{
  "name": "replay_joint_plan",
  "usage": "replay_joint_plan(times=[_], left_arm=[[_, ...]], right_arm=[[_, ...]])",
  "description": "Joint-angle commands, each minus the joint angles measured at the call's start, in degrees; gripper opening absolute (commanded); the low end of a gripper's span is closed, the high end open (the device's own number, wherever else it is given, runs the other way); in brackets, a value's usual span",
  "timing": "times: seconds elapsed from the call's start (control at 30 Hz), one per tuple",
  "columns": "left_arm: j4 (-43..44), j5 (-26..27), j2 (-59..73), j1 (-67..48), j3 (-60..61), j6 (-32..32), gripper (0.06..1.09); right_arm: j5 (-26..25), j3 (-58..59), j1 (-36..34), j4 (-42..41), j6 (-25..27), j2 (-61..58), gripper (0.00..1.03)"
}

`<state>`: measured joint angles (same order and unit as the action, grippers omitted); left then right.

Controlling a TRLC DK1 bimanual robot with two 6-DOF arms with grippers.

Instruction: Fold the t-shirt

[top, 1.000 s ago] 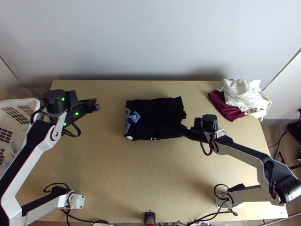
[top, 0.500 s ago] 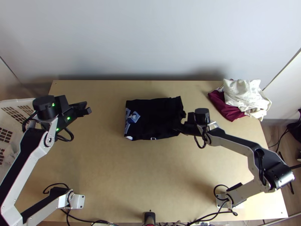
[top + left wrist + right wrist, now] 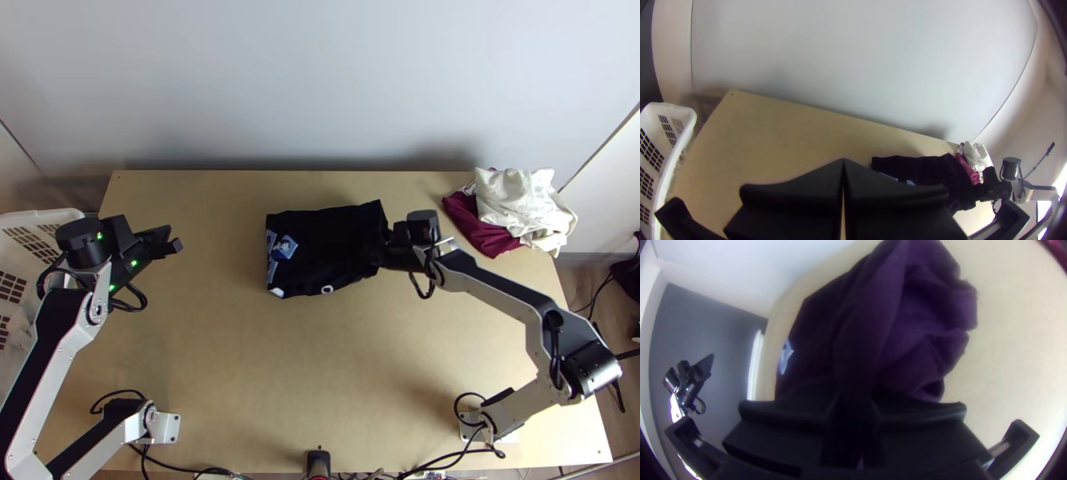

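The black t-shirt [image 3: 324,244] lies as a compact folded rectangle in the table's upper middle, a printed patch at its left end. At its lower right side is my right gripper [image 3: 384,254]; in the right wrist view the right gripper [image 3: 856,405] is shut on a gathered ridge of the t-shirt [image 3: 915,335], which rises between its fingers. That end looks rumpled and partly raised. Away from the cloth, my left gripper [image 3: 170,242] hovers near the table's left side. In the left wrist view the left gripper [image 3: 843,165] is shut with nothing held, the t-shirt [image 3: 924,168] lying beyond it.
A white basket [image 3: 40,218] stands at the table's left edge. At the back right, a cream cloth [image 3: 520,204] lies bunched on a dark red cloth [image 3: 480,230]. A pale wall [image 3: 320,88] rises behind the table.
My right gripper has moved up the picture and slightly left, drawing the t-shirt's lower right edge with it. The left gripper has shifted left and down the picture, away from the cloth.
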<state>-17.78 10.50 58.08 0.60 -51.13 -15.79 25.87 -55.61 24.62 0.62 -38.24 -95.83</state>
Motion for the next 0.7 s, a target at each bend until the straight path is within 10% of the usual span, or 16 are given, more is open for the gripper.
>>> replay_joint_plan(times=[0.0,0.67], left_arm=[[0.5,0.2,-1.0,0.8,1.1,0.1,0.10],[1.0,1.6,-5.4,0.2,4.4,-0.4,0.10]], right_arm=[[-1.2,-3.9,-2.1,5.6,3.4,3.8,0.03],[1.5,-27.0,-18.3,16.3,19.0,4.1,0.02]])
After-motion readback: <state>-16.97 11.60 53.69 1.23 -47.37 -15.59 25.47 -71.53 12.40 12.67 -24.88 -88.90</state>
